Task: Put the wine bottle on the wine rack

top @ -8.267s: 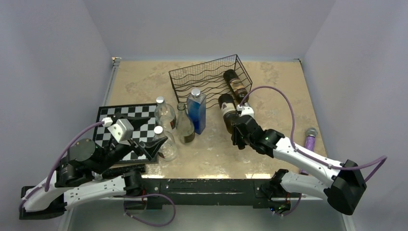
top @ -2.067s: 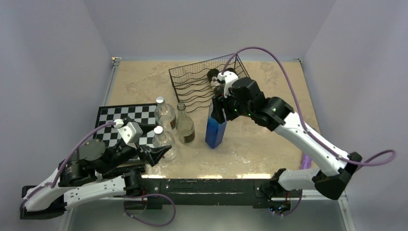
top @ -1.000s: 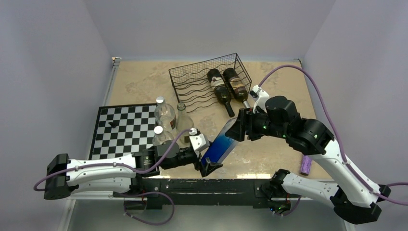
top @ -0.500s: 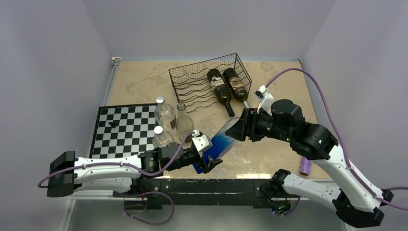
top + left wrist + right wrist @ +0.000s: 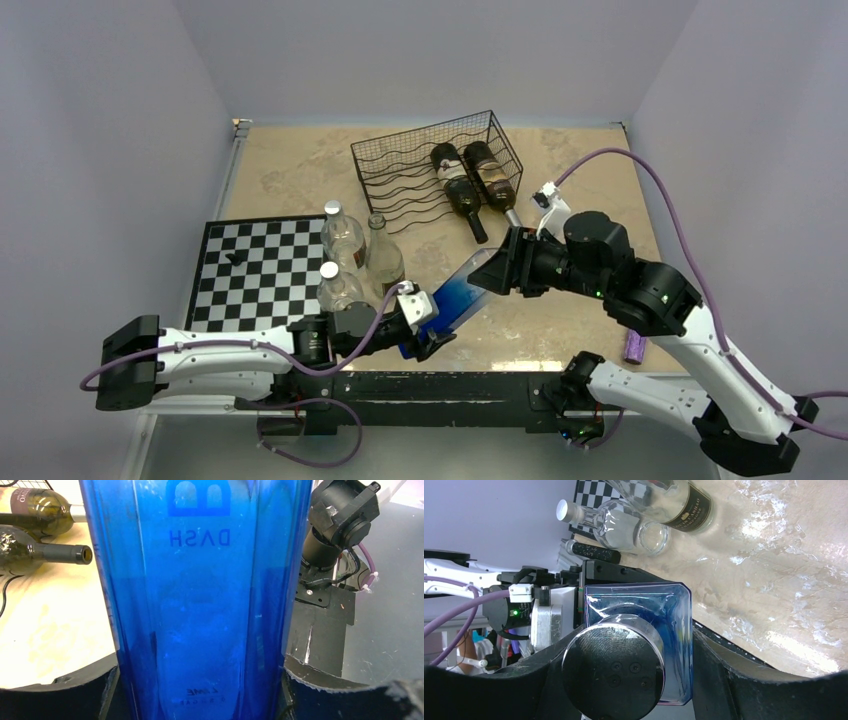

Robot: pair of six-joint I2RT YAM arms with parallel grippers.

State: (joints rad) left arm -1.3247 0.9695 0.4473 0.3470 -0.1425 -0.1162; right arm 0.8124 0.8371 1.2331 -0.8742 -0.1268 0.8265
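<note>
Inspection from the remote station.

1. Left hand (image 5: pixel 428 338): closed on the lower end of the blue bottle (image 5: pixel 455 298). In the left wrist view I see the square blue body filling the gap, with a black finger (image 5: pixel 107 697) pressed against each side.
2. Right hand (image 5: pixel 497 268): gripping the same blue bottle at its upper end. In the right wrist view I see the silver cap (image 5: pixel 616 667) facing the camera and the bottle's shoulder wedged between the two fingers.
3. The blue bottle is tilted between the two hands, with its base low at the near edge of the worktop (image 5: pixel 300 170) and its cap raised toward the right. I cannot tell whether the base touches the worktop.
4. Wine rack (image 5: pixel 400 165): it stands at the far middle of the worktop, well apart from the blue bottle.
5. Two dark wine bottles (image 5: pixel 457 187) lie side by side on the right part of the rack, necks pointing toward the arms and projecting past the rack's near edge.
6. Also present:
   - Three clear bottles (image 5: pixel 343 238) stand upright beside the chessboard (image 5: pixel 255 265), at its right edge.
   - A purple object (image 5: pixel 635 345) lies near the right front edge.
</note>
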